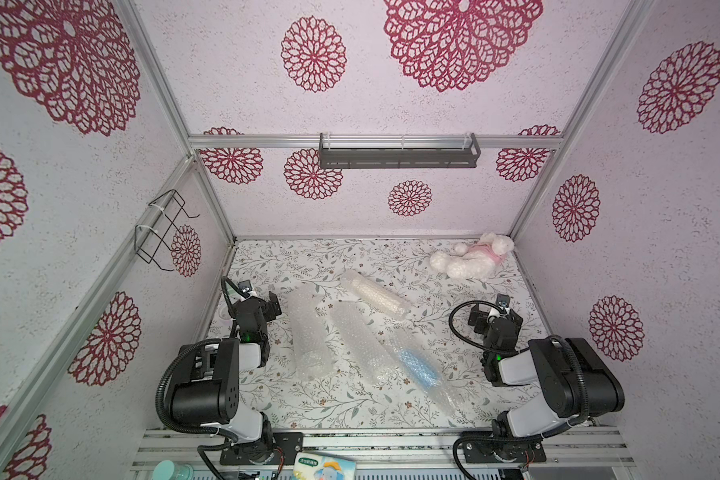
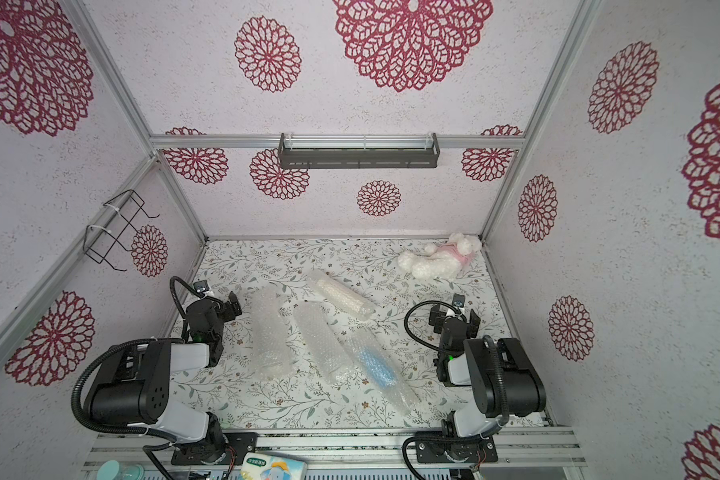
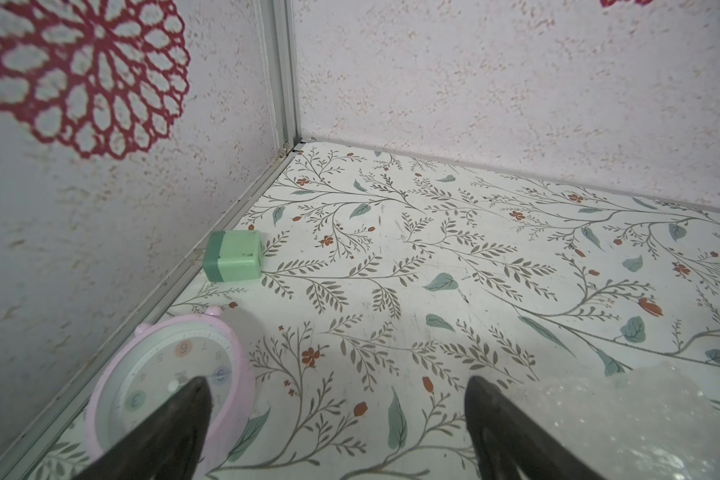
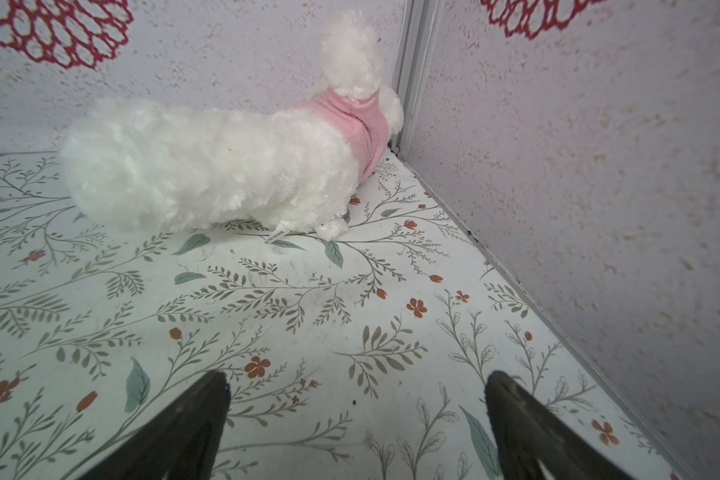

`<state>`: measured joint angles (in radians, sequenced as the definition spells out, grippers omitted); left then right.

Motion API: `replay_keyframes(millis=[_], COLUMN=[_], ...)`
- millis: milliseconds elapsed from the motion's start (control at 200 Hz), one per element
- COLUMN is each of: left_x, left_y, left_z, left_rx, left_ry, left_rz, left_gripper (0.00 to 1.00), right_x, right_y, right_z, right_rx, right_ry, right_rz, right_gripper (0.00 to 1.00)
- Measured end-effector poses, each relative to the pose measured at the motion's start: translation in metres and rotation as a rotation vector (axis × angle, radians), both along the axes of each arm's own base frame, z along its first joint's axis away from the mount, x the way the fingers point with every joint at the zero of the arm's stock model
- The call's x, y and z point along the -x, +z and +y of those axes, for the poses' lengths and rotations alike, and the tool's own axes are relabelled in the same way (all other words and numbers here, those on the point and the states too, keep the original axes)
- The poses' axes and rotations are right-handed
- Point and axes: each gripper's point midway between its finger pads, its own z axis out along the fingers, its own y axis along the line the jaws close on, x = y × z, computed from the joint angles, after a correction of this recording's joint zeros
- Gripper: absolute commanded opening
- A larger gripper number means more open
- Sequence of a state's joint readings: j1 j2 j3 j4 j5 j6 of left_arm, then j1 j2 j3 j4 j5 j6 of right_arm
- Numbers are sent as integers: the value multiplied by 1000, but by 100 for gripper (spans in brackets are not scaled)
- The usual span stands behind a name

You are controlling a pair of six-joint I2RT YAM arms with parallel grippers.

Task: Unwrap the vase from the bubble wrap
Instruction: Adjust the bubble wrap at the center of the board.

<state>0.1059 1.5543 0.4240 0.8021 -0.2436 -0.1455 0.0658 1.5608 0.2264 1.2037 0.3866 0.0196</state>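
pale, rough-textured walls printed with red rosettes, held in silver frame rails. on the back wall, grey shelf; on the left wall, black wire rack. below, white table printed with leaves and small orange flowers. mid-table, bubble wrap in four clear rolls lying side by side between the arms; something blue inside the roll nearest the right arm, something cream inside the farthest. white plush in pink top in the far right corner. left gripper by the left wall, fingers spread wide, holding nothing; pink clock lying flat partly behind one finger in the wrist view, green block against the wall rail beyond, bubble wrap just beside the other finger. right gripper facing the plush, fingers spread wide too, nothing between them.
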Motion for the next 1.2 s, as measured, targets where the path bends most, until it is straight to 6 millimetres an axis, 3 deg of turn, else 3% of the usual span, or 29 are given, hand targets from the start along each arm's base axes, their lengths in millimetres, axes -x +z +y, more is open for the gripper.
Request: replay_keyframes(millis=[831, 1196], left_x=[0, -7], left_y=[1, 62], left_z=[1, 6], left_rx=[0, -26], left_ry=[8, 74], left_rz=[9, -21], left_gripper=[97, 97], right_x=[0, 9], right_y=[2, 18], right_z=[0, 3], right_rx=[-1, -2], right_ry=[0, 5], right_rz=[-9, -70], right_gripper=[99, 99])
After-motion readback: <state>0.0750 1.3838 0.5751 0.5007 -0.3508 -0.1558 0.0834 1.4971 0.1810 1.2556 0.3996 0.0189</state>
